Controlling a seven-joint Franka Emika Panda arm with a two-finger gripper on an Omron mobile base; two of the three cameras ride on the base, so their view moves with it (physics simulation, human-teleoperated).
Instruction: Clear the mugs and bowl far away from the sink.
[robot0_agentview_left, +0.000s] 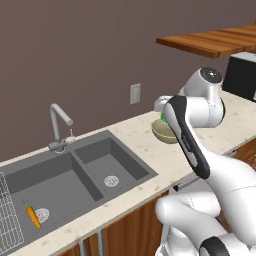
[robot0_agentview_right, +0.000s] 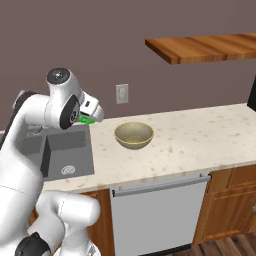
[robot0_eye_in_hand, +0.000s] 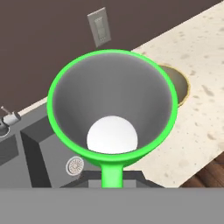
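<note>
The claw (robot0_agentview_right: 89, 119) is clamping a green mug (robot0_eye_in_hand: 113, 105) tight — holding it in the air, the bowl (robot0_agentview_right: 133, 135) sitting just beyond on the counter (robot0_agentview_right: 200, 135).

My arm (robot0_agentview_left: 220, 180) is glossy white, built of thick rounded links that swell like smooth shells. Where the links meet, my joints are dark, near black: a long dark band (robot0_agentview_left: 187, 140) runs down the edge of one link in the left base view, and a dark ring (robot0_agentview_right: 35, 245) shows low on my body in the right base view. My upper joint ends in a round near-black cap (robot0_agentview_right: 58, 76) with a lighter centre. A dark oval panel (robot0_agentview_right: 71, 114) sits on the side of my wrist housing. My surfaces are plain.
</note>
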